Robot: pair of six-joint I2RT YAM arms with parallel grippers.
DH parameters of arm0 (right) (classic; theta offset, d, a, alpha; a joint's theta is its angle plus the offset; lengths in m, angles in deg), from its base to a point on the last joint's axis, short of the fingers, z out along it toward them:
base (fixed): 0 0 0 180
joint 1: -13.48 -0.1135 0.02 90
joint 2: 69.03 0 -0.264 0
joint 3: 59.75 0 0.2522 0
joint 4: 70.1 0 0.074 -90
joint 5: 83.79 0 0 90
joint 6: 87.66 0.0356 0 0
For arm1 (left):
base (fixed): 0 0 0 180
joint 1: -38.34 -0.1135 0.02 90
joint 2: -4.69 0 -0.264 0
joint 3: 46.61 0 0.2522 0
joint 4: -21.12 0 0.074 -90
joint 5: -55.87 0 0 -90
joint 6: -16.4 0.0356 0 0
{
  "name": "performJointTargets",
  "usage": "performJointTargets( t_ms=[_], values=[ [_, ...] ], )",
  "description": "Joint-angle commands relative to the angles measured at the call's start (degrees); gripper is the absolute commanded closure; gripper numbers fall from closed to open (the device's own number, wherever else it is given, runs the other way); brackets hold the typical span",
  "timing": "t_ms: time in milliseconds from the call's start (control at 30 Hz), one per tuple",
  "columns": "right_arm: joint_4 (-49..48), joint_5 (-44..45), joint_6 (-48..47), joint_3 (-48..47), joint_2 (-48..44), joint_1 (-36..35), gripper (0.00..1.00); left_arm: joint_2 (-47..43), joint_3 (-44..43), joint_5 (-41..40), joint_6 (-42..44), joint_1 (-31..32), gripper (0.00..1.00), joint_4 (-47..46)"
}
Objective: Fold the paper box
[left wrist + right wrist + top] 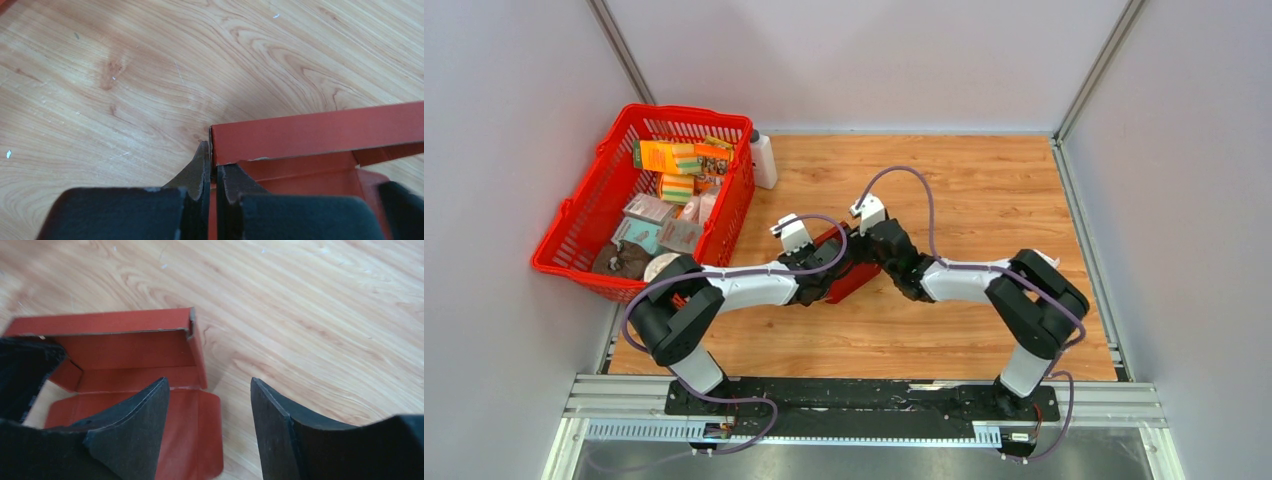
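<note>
Dark red paper box [125, 347], left pincer [214, 172] clamped on its wall, right pincer [207, 385] open beside it

Both arms are stretched inward and forward from their bases, elbows bent, so that the wrists are brought close together midway between them. The left hand [210, 167] is pinched on a wall of the paper box [310, 132]. The right hand [207, 390] is held with its fingers spread apart.

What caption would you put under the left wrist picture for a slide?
Left hand pinches an edge of the half-folded dark red paper box on the wooden table.
</note>
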Motion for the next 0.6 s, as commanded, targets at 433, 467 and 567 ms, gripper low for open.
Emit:
performJointTargets(
  t_ms=[433, 467, 567],
  values=[
    [35.6, -18.0, 44.2, 2.0, -17.5, 5.1, 0.13, -5.5, 4.5, 8.2, -5.7, -0.7, 1.0, 0.4],
    [34.1, -18.2, 44.5, 2.2, -17.1, 5.0, 0.13, -5.8, 4.6, 8.8, -6.2, -0.8, 1.0, 0.4],
    [33.1, -19.7, 43.8, 0.8, -14.9, 4.2, 0.15, -7.0, 4.9, 11.4, -7.8, -0.8, 1.0, 0.3]
  ],
)
